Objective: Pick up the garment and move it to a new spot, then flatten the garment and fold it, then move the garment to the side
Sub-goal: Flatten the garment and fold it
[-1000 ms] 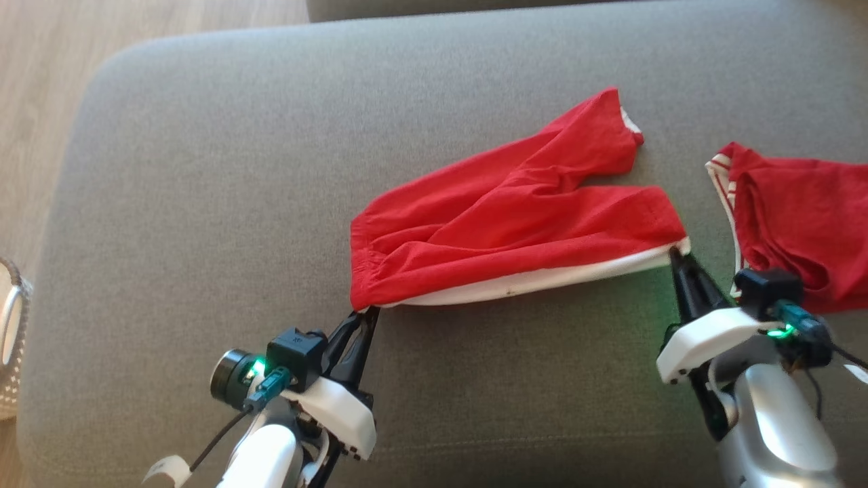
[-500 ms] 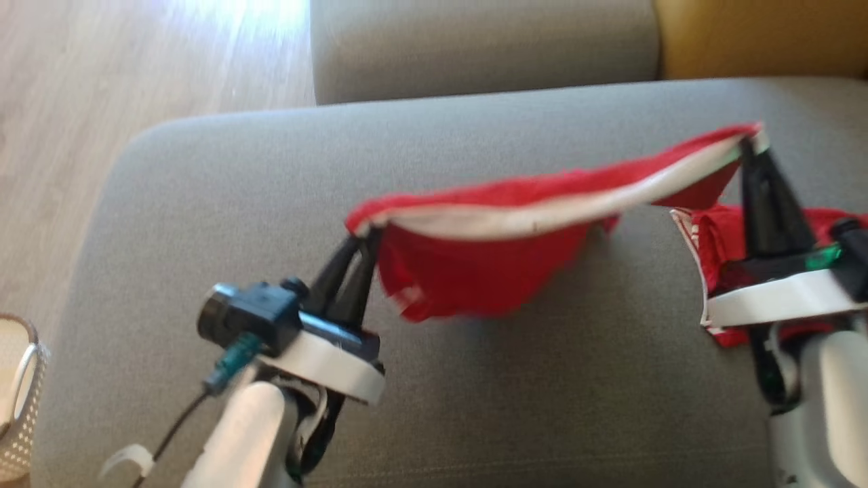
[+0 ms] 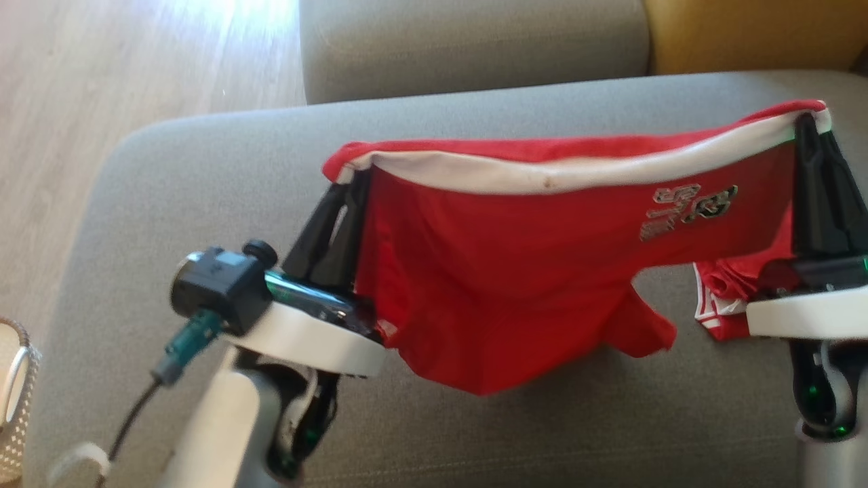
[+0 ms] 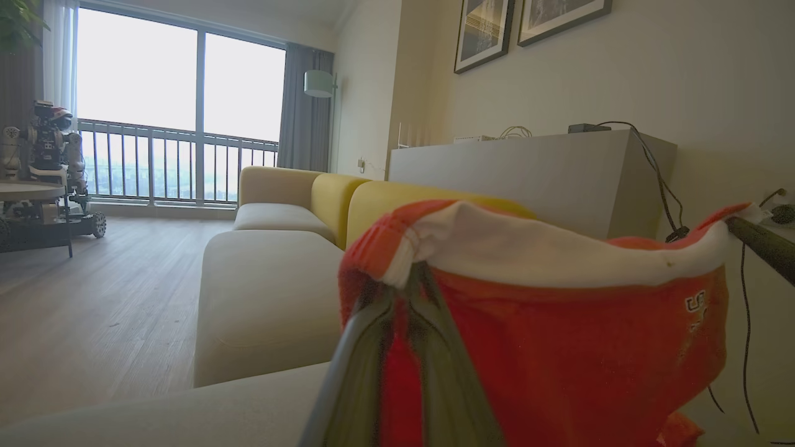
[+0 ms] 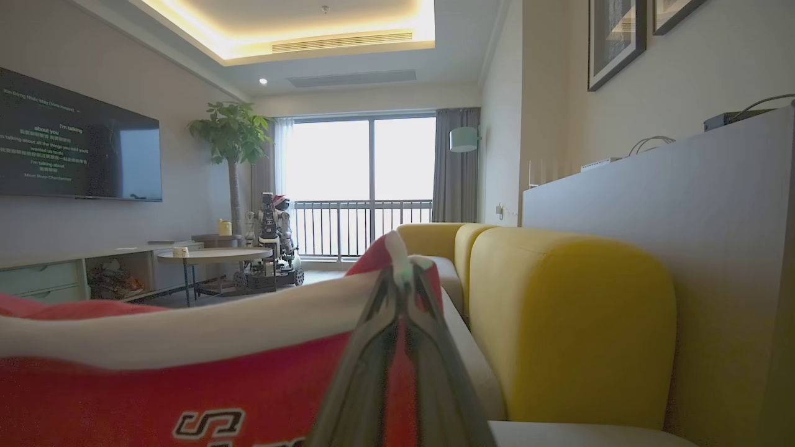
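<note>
Red garment point(image 3: 529, 271) is up off the grey sofa seat point(image 3: 203, 203), stretched by its white side stripe between the two claws; left claw point(image 3: 352, 177) is pinched tight on the left waistband corner; right claw point(image 3: 808, 125) is pinched tight on the leg hem corner; logo print faces the head camera; other leg dangles, can't tell if the lowest hem touches the seat.

Around: second red garment point(image 3: 722, 305) lies bunched on the seat just beside the right wrist, partly hidden behind the hanging one; perforated basket point(image 3: 17, 393) at the far left edge, by the wood floor point(image 3: 102, 68); another grey seat point(image 3: 475, 47) beyond; yellow backrest point(image 3: 746, 34) top right.

Count: 2 claws; 2 red garments (1 held, 1 lying); 1 basket; right wrist view adds 1 TV point(image 5: 74, 136), 1 potted tree point(image 5: 233, 136), 1 round table point(image 5: 214, 254).
</note>
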Available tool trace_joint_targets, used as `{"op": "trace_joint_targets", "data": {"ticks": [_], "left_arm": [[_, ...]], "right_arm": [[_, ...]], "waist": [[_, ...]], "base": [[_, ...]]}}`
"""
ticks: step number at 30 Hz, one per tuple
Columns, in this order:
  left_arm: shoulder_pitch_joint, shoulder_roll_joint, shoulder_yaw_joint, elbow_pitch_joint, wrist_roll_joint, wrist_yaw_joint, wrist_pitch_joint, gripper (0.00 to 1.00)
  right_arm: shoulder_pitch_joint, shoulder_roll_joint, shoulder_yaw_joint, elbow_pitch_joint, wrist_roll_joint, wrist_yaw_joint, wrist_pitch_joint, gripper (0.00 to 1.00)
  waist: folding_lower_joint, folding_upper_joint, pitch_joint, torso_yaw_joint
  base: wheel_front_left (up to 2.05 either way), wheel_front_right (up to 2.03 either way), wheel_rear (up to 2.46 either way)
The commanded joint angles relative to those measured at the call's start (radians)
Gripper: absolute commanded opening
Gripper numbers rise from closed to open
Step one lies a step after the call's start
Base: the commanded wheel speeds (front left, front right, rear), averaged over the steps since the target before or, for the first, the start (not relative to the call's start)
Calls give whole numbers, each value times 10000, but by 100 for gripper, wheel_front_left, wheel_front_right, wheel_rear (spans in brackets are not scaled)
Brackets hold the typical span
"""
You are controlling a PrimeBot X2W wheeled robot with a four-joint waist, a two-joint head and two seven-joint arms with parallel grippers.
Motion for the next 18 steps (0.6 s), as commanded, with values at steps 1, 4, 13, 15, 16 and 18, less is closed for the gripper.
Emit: {"op": "trace_joint_targets", "data": {"ticks": [1, 4, 13, 15, 16, 18], "left_arm": [[-654, 199, 495, -421, -15, -41, 185, 0], [-1473, 292, 640, -203, -512, -384, 816, 0], [-7436, 1010, 1527, 2769, -1827, -1443, 2256, 0], [-8954, 1346, 1453, 3656, -1349, -1511, 1894, 0], [-9605, 1361, 1474, 4102, -1250, -1527, 1632, 0], [-10710, 1399, 1572, 4988, -942, -1499, 922, 0]], "right_arm": [[-578, 7, 257, -296, 116, -2, 235, 0], [-1423, 8, 438, 33, 471, -2, 754, 0], [-7856, 9, 784, 3063, 1082, -2, 1399, 0], [-9452, 9, 601, 4098, 848, -2, 815, 0], [-10136, 10, 488, 4639, 731, -2, 485, 0], [-11267, 10, 262, 5639, 612, -2, -257, 0]], "waist": [[0, 0, 206, 1], [0, 0, 821, 34], [0, 0, 3960, 155], [0, 0, 4550, 172], [0, 0, 4799, 191], [0, 0, 5189, 248]], "base": [[0, 0, 0], [0, 0, 0], [0, 0, 0], [0, 0, 0], [0, 0, 0], [0, 0, 0]]}}
